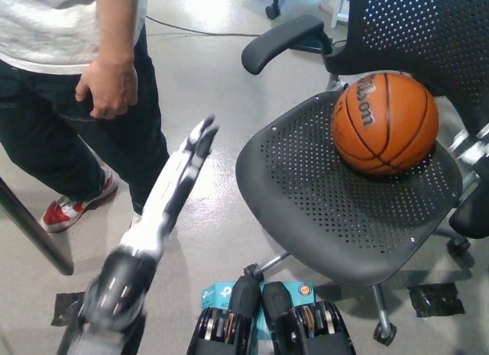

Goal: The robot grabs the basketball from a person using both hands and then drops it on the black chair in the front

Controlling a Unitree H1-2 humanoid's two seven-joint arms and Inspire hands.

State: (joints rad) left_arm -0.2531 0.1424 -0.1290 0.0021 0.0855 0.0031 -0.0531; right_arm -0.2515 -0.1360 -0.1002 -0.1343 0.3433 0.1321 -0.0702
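The orange basketball (pixel 384 124) lies on the perforated seat of the black chair (pixel 321 210), toward its back right, against the mesh backrest. No hand touches it. My white left hand (pixel 182 175) reaches up from the lower left over the floor, left of the seat's edge. It is blurred by motion, its fingers are stretched out, and it holds nothing. My right hand shows only in part, blurred, at the right edge.
A person (pixel 69 72) stands at the upper left, one hand (pixel 111 88) hanging down and a red shoe (pixel 67 211) on the floor. The chair's armrest (pixel 283 42) juts out at the top. A dark pole (pixel 34 229) crosses the lower left. A blue box (pixel 218 294) lies near the bottom.
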